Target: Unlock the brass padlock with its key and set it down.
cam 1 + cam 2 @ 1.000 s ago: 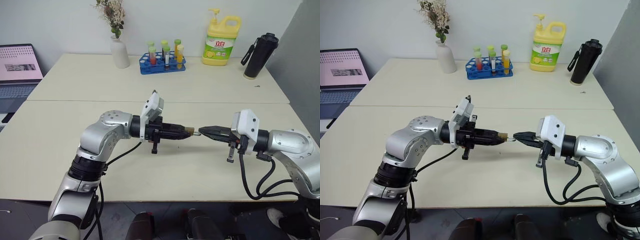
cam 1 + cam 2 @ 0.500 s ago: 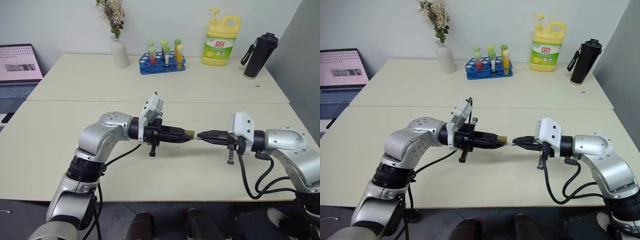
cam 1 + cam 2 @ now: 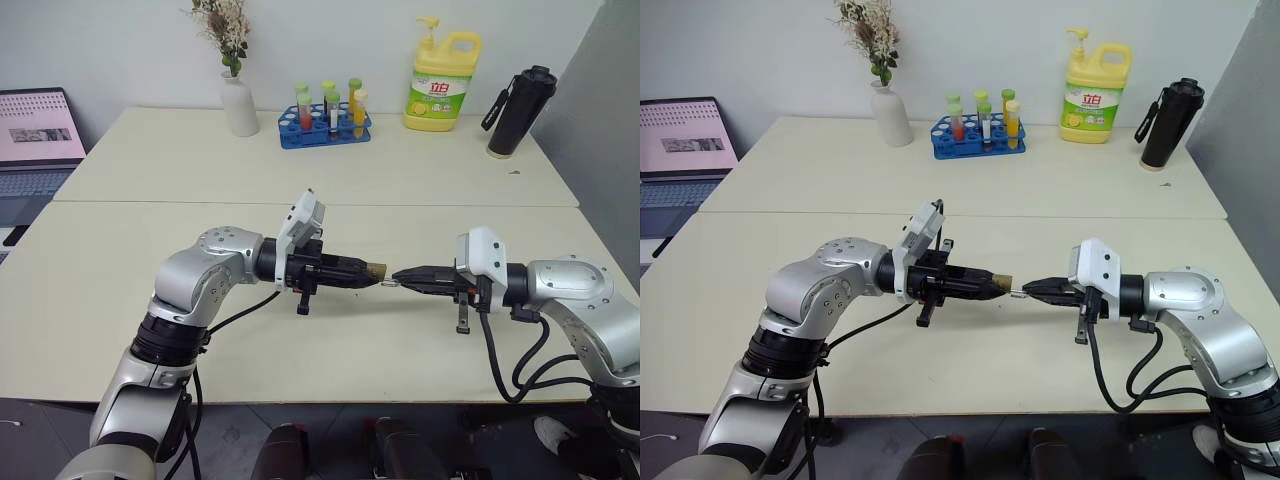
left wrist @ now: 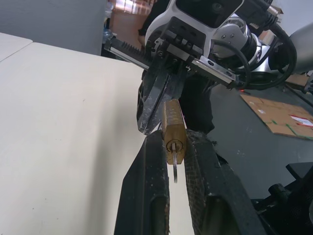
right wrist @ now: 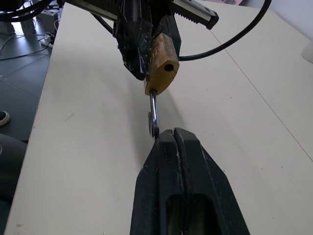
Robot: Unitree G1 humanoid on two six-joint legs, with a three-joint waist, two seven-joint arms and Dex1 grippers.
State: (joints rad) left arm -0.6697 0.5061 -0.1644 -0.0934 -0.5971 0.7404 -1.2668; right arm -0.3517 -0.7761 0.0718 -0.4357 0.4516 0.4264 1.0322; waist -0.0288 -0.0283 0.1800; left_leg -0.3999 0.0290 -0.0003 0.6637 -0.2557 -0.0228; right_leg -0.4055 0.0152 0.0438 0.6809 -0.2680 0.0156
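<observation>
The brass padlock (image 3: pixel 376 268) hangs in mid-air over the table's front half, with my left gripper (image 3: pixel 372 270) shut on its body. In the left wrist view its keyhole end (image 4: pixel 172 128) faces the camera between my fingers (image 4: pixel 154 161). A thin silvery key (image 4: pixel 175 169) sticks out of the keyhole, seen edge-on. My right gripper (image 3: pixel 398 275) points at it from the right and is shut on nothing, its tip against the side of the silvery shackle (image 5: pixel 153 112). One shackle hole in the padlock (image 5: pixel 160 63) looks empty.
Along the back of the cream table (image 3: pixel 120 290) stand a white vase with flowers (image 3: pixel 240 100), a blue test-tube rack (image 3: pixel 325 125), a yellow detergent bottle (image 3: pixel 443 85) and a black flask (image 3: pixel 520 110). A laptop (image 3: pixel 35 140) sits at far left.
My right wrist has turned and the gripper now lies more level, with its tip still at the padlock's shackle. The left gripper and padlock have stayed in place.
</observation>
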